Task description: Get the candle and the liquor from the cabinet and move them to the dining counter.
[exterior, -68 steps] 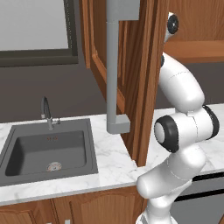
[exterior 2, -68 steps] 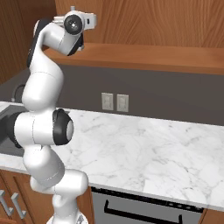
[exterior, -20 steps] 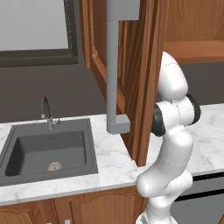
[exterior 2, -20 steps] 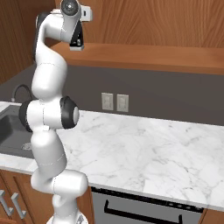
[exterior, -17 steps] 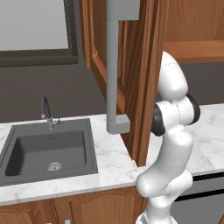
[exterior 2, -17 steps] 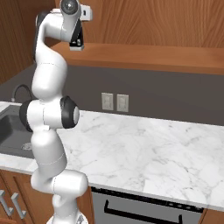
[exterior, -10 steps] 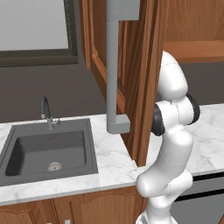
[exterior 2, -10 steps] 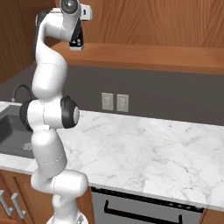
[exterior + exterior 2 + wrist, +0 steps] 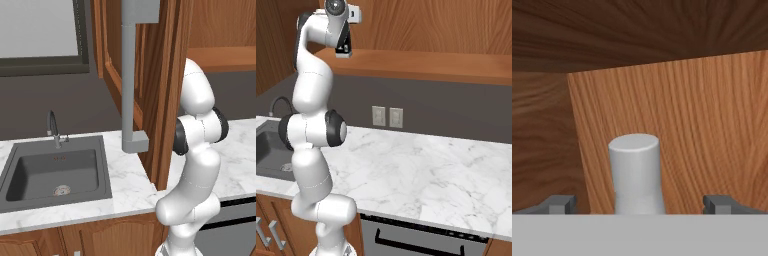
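Note:
In the hand view a pale grey-white cylinder that flares slightly at its foot, the liquor's neck (image 9: pixel 635 172), stands in front of the cabinet's wooden inner wall (image 9: pixel 712 130). It sits between the two dark fingertips of my gripper (image 9: pixel 641 205), which is open, with wide gaps on both sides and no contact. In the right base view the gripper (image 9: pixel 345 50) is raised to the lower edge of the reddish-brown cabinet (image 9: pixel 431 25). Its open door (image 9: pixel 167 75) with a long grey bar handle (image 9: pixel 129 80) hangs in the left base view. The candle is hidden.
A grey sink (image 9: pixel 52 172) with a dark faucet (image 9: pixel 52 127) sits in the marble worktop (image 9: pixel 421 175) to the left. Two wall outlets (image 9: pixel 387 116) are on the dark backsplash. A dark appliance front (image 9: pixel 421 237) lies under the worktop.
Since the oldest frames the arm has straightened upward and the hand has risen to the cabinet. Over the last second nothing has moved.

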